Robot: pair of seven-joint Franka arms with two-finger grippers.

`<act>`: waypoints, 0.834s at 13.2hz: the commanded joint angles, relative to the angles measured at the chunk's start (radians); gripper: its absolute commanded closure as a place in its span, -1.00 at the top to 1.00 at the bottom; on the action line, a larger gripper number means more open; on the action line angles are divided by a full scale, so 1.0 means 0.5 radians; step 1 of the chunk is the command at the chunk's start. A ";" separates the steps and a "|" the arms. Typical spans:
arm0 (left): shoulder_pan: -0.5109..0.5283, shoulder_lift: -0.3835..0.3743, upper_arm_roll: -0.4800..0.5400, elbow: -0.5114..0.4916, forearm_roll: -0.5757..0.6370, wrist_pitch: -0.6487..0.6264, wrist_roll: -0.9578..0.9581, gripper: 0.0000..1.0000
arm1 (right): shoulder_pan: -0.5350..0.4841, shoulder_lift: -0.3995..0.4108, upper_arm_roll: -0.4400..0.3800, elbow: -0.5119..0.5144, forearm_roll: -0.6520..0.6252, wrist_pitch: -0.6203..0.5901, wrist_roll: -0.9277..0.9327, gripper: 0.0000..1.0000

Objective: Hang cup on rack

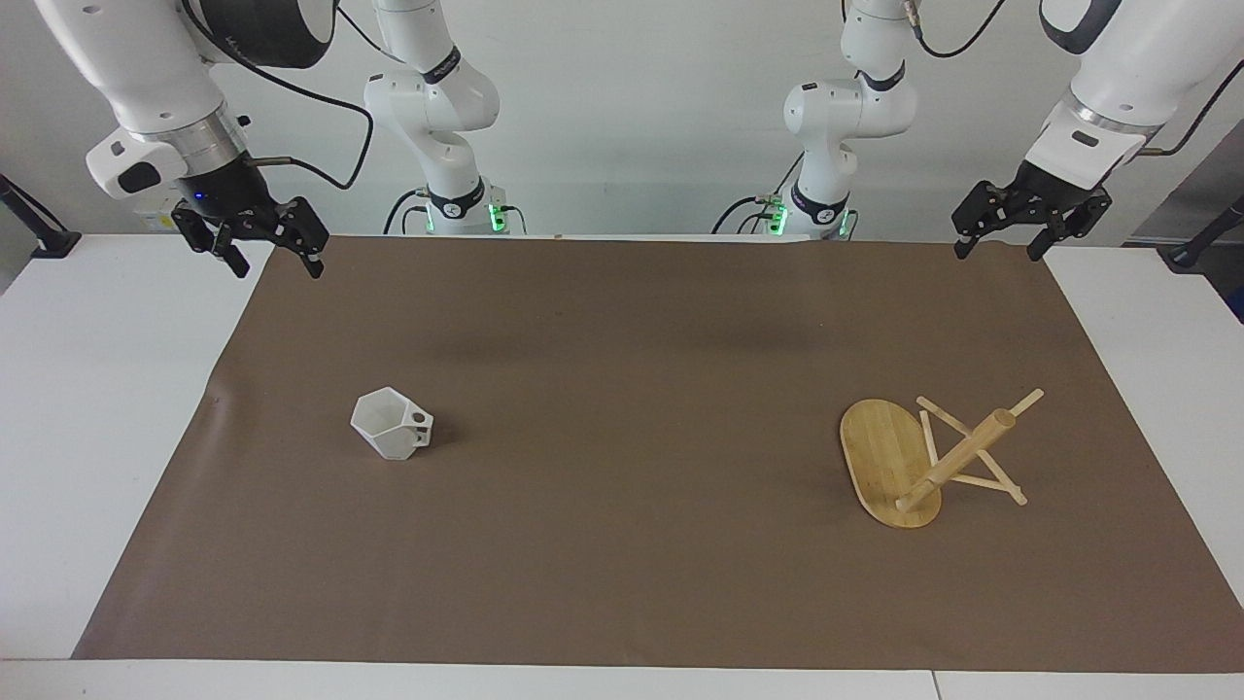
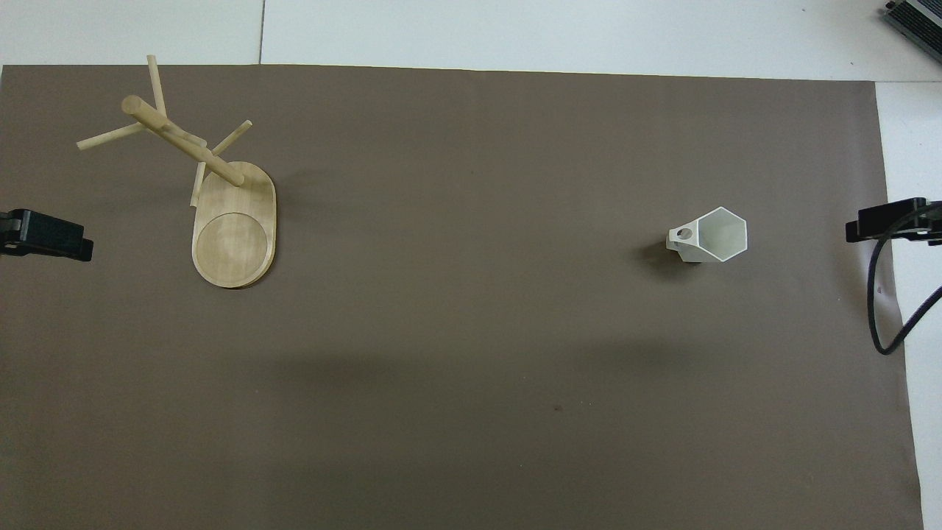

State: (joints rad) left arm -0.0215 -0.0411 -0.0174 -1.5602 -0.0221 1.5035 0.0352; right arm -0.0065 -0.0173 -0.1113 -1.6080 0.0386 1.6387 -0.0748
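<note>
In the facing view, the cup (image 1: 393,435) sits alone at middle left, the rack (image 1: 918,461) stands at lower right, and the right gripper (image 1: 268,261) and left gripper (image 1: 1001,245) hang up top, jaws open and empty. In the overhead view, cup and rack are well apart, so nothing is hung yet.

one white cup (image 1: 392,424) and one bamboo rack (image 1: 889,463) — a single oval base with one thick post. its thin peg sticks look like two crossing pairs, so four tips, though the overlap makes that count uncertain. two grippers — the left gripper (image 1: 1006,240) and the right gripper (image 1: 264,252). one brown mat (image 1: 622,583) on one white table (image 1: 87,408)
</note>
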 commanded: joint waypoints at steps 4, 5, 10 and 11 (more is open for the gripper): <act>0.009 -0.031 -0.005 -0.018 0.029 -0.013 0.012 1.00 | 0.004 -0.036 0.026 -0.045 -0.102 0.036 -0.031 1.00; 0.006 -0.031 -0.005 -0.018 0.029 -0.013 0.012 1.00 | 0.004 -0.036 0.026 -0.045 -0.105 0.036 -0.031 1.00; 0.006 -0.031 -0.005 -0.018 0.029 -0.013 0.012 1.00 | 0.004 -0.060 0.035 -0.189 -0.099 0.259 -0.035 1.00; 0.006 -0.031 -0.005 -0.018 0.029 -0.013 0.012 1.00 | 0.004 -0.064 0.035 -0.277 -0.096 0.366 -0.034 1.00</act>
State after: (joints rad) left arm -0.0215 -0.0411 -0.0174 -1.5602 -0.0221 1.5035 0.0352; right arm -0.0018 -0.0179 -0.0998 -1.6440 0.0025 1.7277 -0.0748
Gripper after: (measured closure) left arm 0.000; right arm 0.000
